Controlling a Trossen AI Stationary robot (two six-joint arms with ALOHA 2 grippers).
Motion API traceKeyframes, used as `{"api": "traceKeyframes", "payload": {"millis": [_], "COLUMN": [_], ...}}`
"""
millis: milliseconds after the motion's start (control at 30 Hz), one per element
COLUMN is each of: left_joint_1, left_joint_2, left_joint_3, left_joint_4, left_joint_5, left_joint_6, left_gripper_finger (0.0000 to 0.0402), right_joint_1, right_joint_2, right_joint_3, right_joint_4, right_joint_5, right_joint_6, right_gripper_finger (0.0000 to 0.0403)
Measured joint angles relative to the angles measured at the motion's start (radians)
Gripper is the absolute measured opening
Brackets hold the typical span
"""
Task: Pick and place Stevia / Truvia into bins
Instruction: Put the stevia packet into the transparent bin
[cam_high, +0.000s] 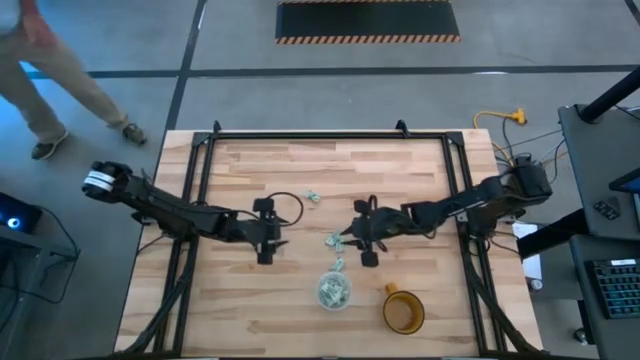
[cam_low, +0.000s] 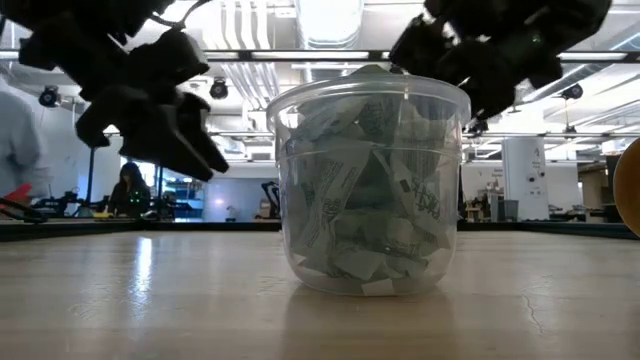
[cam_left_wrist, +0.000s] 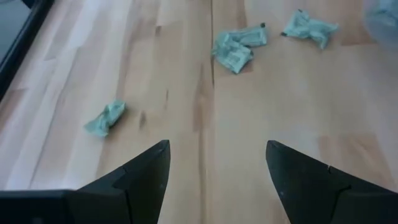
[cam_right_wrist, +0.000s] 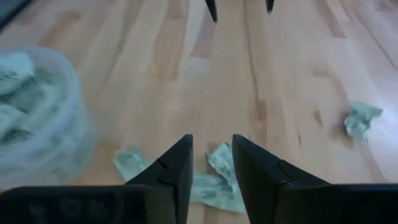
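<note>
The clear plastic cup (cam_high: 334, 291) (cam_low: 370, 190) stands on its base near the table's near edge, packed with pale green sachets. Three loose sachets lie flat on the wood: one toward the far side (cam_high: 313, 197), a small cluster in the middle (cam_high: 333, 240) (cam_right_wrist: 219, 177), and one beside the cup (cam_high: 338, 264) (cam_right_wrist: 129, 163). My right gripper (cam_high: 352, 237) (cam_right_wrist: 211, 158) is well above the middle cluster, open by a narrow gap, with a sachet showing between its fingers. My left gripper (cam_high: 278, 233) (cam_left_wrist: 217, 168) is part open over bare wood, left of the sachets. My right gripper comes slanting down from the table's right, its fingers above the middle cluster's sachet (cam_right_wrist: 217, 163). The sachet lies on the table. The fingers do not touch it.
An amber mug (cam_high: 403, 310) stands right of the cup near the near edge. A person (cam_high: 40, 70) walks on the floor beyond the table's far left corner. The black frame rails (cam_high: 200, 180) run along the table's sides. Bare wood lies on the table's left half.
</note>
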Motion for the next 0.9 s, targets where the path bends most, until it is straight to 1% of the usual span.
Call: {"api": "traceKeyframes", "payload": {"millis": [100, 267, 300, 333, 433, 533, 633, 767, 833, 900], "left_joint_1": [0.004, 0.026, 0.030, 0.035, 0.048, 0.059, 0.073, 0.094, 0.107, 0.117], "left_joint_2": [-0.037, -0.063, -0.062, -0.062, -0.062, -0.059, -0.048, -0.029, -0.018, -0.015], "left_joint_3": [-0.054, -0.121, -0.126, -0.129, -0.134, -0.129, -0.121, -0.117, -0.116, -0.119], "left_joint_4": [0.045, 0.173, 0.210, 0.229, 0.262, 0.277, 0.299, 0.337, 0.379, 0.381], "left_joint_5": [-0.012, -0.047, -0.047, -0.048, -0.055, -0.069, -0.083, -0.108, -0.111, -0.111], "left_joint_6": [0.000, 0.001, 0.000, 0.000, 0.000, 0.000, 0.000, 0.000, -0.001, 0.001], "left_gripper_finger": [0.0248, 0.0248, 0.0248, 0.0248, 0.0248, 0.0248, 0.0248, 0.0248, 0.0248, 0.0248], "right_joint_1": [-0.020, -0.055, -0.060, -0.065, -0.074, -0.077, -0.083, -0.099, -0.112, -0.126], "right_joint_2": [0.036, 0.047, 0.044, 0.050, 0.055, 0.092, 0.136, 0.206, 0.224, 0.246], "right_joint_3": [0.021, 0.021, 0.015, 0.016, 0.013, 0.011, 0.013, 0.009, 0.011, 0.012], "right_joint_4": [-0.022, -0.089, -0.109, -0.094, -0.099, -0.085, -0.055, -0.058, -0.050, -0.032], "right_joint_5": [-0.003, -0.021, -0.025, -0.028, -0.029, -0.028, -0.028, -0.028, -0.035, -0.072], "right_joint_6": [-0.014, -0.034, -0.038, -0.041, -0.061, -0.071, -0.072, -0.071, -0.066, -0.059], "right_gripper_finger": [0.0130, 0.0168, 0.0175, 0.0181, 0.0195, 0.0202, 0.0203, 0.0203, 0.0203, 0.0203]}}
